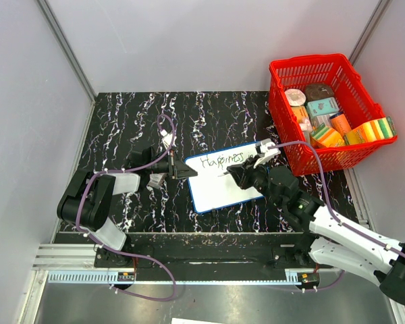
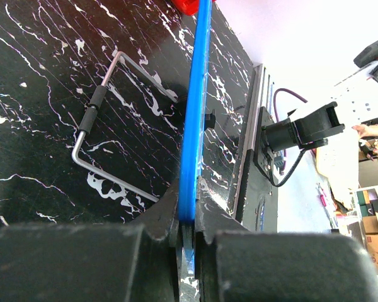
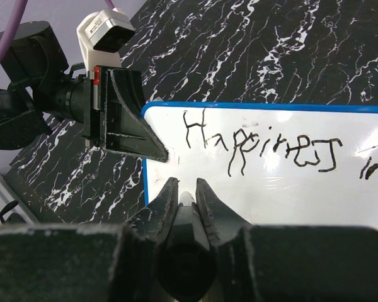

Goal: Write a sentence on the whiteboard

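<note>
The whiteboard (image 1: 223,177) is held tilted up off the black marble table, white with a thin blue rim. The sentence (image 1: 219,160) runs along its far edge; in the right wrist view it reads "Happiness in" (image 3: 264,146) on one line. My left gripper (image 1: 180,169) is shut on the board's left edge; the left wrist view shows the blue rim (image 2: 195,113) edge-on between its fingers (image 2: 152,217). My right gripper (image 1: 235,173) is shut on a dark marker (image 3: 188,236), its pale tip (image 3: 186,199) down just below the written line.
A red basket (image 1: 351,77) with sponges and small boxes stands at the back right. A bent metal wire handle (image 2: 94,110) lies on the table behind the board. Grey walls close in the table.
</note>
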Controlling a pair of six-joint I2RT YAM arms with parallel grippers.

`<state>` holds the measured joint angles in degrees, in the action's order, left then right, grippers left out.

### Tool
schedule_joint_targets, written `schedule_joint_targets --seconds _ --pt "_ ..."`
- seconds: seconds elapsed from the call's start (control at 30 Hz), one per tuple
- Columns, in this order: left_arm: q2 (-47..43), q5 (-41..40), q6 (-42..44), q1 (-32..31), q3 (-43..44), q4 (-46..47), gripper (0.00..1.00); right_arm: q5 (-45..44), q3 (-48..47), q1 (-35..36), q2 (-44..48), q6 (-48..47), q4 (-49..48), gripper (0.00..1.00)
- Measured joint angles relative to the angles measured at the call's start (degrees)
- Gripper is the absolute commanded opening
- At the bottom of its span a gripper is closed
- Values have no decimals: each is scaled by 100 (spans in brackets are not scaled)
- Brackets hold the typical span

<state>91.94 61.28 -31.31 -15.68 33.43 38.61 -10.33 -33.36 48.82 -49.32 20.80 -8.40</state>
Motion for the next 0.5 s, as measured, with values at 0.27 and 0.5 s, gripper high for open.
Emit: schedule_joint_targets --seconds 0.27,0.5 --pt "0 0 0 0 0 0 0 271 74 20 -13 -48 -129 0" --pt "0 -2 0 0 0 0 0 267 153 365 -291 -70 -417 0"
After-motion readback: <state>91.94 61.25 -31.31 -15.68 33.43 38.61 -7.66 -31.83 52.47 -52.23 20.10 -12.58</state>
